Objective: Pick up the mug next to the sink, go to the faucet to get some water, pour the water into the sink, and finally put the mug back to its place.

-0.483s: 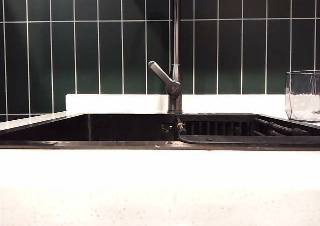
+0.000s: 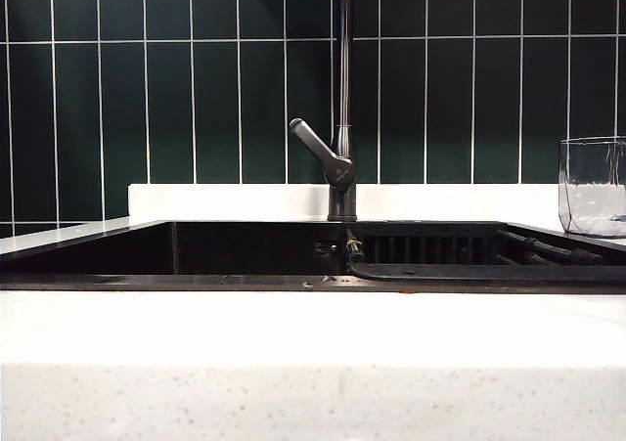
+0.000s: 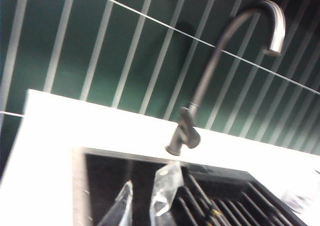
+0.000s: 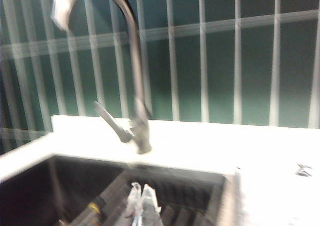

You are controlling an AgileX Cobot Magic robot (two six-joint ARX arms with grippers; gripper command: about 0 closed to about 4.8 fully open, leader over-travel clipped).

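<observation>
The first step is not yet begun — the mug [image 2: 593,187] sits untouched on the counter right of the sink [image 2: 245,250], near the faucet [image 2: 339,167]. The left gripper [image 3: 142,206] hangs slightly parted and empty, the right gripper [image 4: 142,201] clenched and empty — the right must open and reach the mug.

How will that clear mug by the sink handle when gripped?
The mug looks like glass, so probably rigid, fragile and slippery for fingers. Its upright stance on the countertop suggests it won't roll, though a sideways nudge could slide or tip it.

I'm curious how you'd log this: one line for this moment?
mug: on counter, untouched | left gripper: slightly open, empty, in front of sink | right gripper: shut, empty
</observation>
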